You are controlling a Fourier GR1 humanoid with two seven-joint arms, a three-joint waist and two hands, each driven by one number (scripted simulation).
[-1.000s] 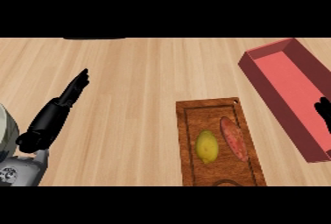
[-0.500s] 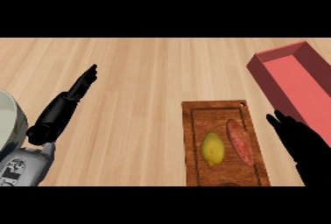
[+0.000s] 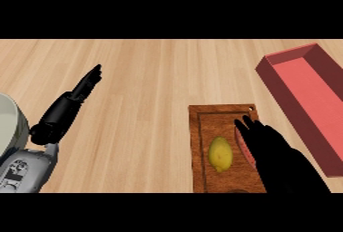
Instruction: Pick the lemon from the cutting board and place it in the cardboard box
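Observation:
A yellow lemon [image 3: 220,153] lies on the brown wooden cutting board [image 3: 208,118] at the lower middle right. Beside it lies a reddish oblong item [image 3: 240,136], mostly hidden under my right hand [image 3: 275,152]. That hand is over the board's right side with straight fingers, just right of the lemon and apart from it. The box [image 3: 301,86], reddish with a pink floor, stands at the right edge. My left hand [image 3: 67,111] rests open at the left, fingers pointing up.
A pale round rim of a pot or bowl [image 3: 8,122] shows at the left edge next to my left forearm. The light wooden counter [image 3: 167,72] stretches between the left hand and the board.
My right hand has moved left from beside the board to over its right side, covering most of the reddish item. The view has shifted slightly; the left hand is still.

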